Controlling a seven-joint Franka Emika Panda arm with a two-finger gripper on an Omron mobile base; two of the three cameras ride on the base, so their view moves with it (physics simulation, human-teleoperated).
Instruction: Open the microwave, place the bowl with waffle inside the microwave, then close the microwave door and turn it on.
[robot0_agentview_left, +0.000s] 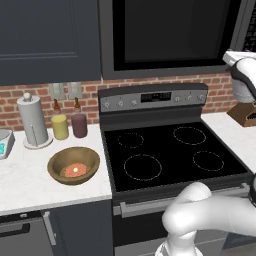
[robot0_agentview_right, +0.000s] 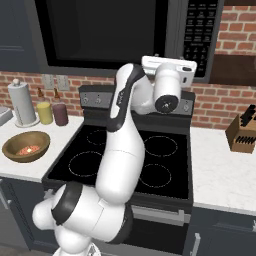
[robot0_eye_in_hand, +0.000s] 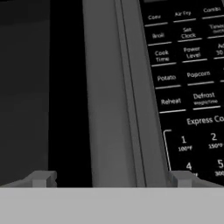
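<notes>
White tabletop (robot0_agentview_left: 30, 180) beside a black stove (robot0_agentview_left: 170, 150), brick wall behind. The end effector (robot0_eye_in_hand: 111, 177), jaws wide apart and empty, faces the microwave door (robot0_eye_in_hand: 107, 87) handle.

Below my hand (robot0_agentview_right: 167, 64) I see the black stove (robot0_agentview_left: 170, 150) with 4 ringed burners and a grey knob panel (robot0_agentview_left: 152, 100) along its back. Down to my hand's left, on the white tabletop (robot0_agentview_left: 25, 175), a paper towel roll (robot0_agentview_left: 33, 121) stands upright, with a yellow jar (robot0_agentview_left: 60, 127) and a maroon jar (robot0_agentview_left: 79, 125) just beside it, side by side against the brick wall (robot0_agentview_left: 30, 97). Lower to my hand's right sits a wooden knife block (robot0_agentview_right: 243, 131).
</notes>
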